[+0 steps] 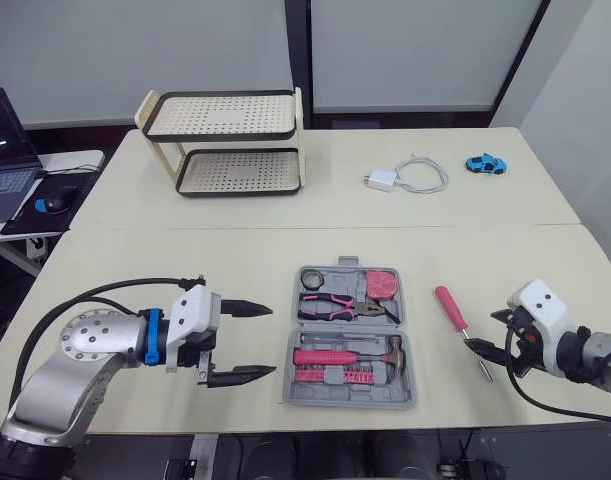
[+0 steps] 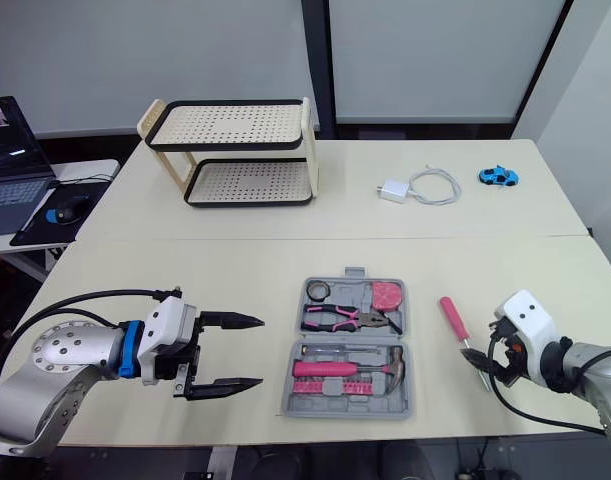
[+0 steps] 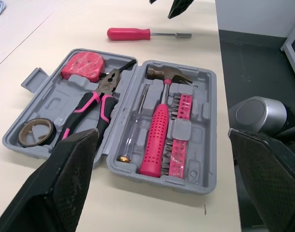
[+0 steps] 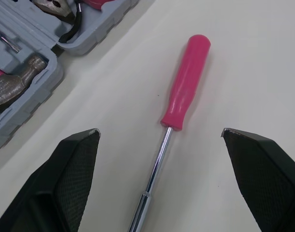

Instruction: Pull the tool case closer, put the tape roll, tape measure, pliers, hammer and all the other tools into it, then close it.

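Observation:
The grey tool case lies open near the table's front edge. In it are the tape roll, a pink tape measure, pink-handled pliers and a pink-handled hammer. A pink-handled screwdriver lies on the table just right of the case. My left gripper is open, a little left of the case, pointing at it. My right gripper is open, its fingers spread either side of the screwdriver's shaft, with nothing gripped.
A two-tier perforated rack stands at the back left. A white charger with cable and a blue toy car lie at the back right. A laptop sits on a side desk to the left.

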`<state>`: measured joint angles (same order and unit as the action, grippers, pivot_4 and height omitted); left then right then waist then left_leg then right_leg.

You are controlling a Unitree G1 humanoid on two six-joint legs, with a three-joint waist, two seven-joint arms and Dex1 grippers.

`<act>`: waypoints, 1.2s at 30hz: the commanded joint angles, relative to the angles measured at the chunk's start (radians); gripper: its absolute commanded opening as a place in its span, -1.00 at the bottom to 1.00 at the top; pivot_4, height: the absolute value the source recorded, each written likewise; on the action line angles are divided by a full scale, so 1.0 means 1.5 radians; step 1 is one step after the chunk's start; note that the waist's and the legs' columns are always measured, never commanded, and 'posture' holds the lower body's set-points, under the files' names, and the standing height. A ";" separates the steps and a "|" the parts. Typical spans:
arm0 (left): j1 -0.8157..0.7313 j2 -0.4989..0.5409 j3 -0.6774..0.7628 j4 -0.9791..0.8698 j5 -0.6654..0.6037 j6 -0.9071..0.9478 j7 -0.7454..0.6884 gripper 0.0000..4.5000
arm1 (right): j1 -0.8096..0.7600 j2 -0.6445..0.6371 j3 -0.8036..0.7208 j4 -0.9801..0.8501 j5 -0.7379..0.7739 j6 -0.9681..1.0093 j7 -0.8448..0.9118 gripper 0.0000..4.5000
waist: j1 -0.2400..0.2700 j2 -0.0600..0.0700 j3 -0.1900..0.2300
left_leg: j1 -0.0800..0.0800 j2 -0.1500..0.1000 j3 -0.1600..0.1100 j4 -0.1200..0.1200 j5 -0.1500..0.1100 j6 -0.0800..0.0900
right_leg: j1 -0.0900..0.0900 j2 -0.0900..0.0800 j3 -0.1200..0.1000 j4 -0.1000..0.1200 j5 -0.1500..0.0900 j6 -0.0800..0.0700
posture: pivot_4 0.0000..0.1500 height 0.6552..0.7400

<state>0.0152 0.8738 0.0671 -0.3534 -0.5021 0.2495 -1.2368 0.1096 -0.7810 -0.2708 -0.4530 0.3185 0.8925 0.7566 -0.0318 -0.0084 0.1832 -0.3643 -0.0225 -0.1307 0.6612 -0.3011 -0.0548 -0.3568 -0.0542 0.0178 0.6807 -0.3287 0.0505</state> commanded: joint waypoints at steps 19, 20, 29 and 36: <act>-0.028 -0.009 -0.007 -0.006 0.002 -0.008 0.001 1.00 | -0.049 0.132 0.067 0.123 -0.051 -0.060 -0.184 0.97 | 0.001 0.000 0.000 | 0.000 0.000 0.000 0.000 0.000 0.000 | 0.000 0.000 0.000 0.000 0.000 0.000 | 1.00 1.00; -0.028 -0.009 -0.008 -0.005 0.003 -0.008 0.002 1.00 | -0.049 0.135 0.071 0.126 -0.053 -0.063 -0.186 0.97 | 0.001 0.000 0.000 | 0.000 0.000 -0.001 0.000 0.000 0.000 | -0.001 0.000 0.000 0.000 0.000 0.000 | 1.00 1.00; -0.034 -0.011 -0.014 -0.003 0.008 -0.008 0.000 1.00 | -0.041 0.151 0.077 0.147 -0.057 -0.074 -0.207 0.14 | 0.000 0.000 0.000 | 0.000 0.000 -0.001 0.000 0.000 0.000 | 0.000 0.000 0.000 0.000 0.000 0.000 | 1.00 1.00; -0.037 -0.011 -0.014 -0.009 0.007 -0.003 0.003 1.00 | -0.018 0.160 0.088 0.142 -0.068 -0.104 -0.210 -0.73 | 0.000 0.000 -0.001 | 0.000 0.000 -0.001 0.000 0.000 0.000 | 0.000 0.000 0.000 0.000 0.000 0.000 | 1.00 1.00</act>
<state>-0.0325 0.8600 0.0458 -0.3507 -0.4878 0.2515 -1.2331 0.0656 -0.5448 -0.1536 -0.2363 0.2219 0.7445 0.4444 -0.0310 -0.0085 0.1822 -0.3643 -0.0227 -0.1318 0.6609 -0.3011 -0.0548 -0.3572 -0.0545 0.0181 0.6806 -0.3287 0.0505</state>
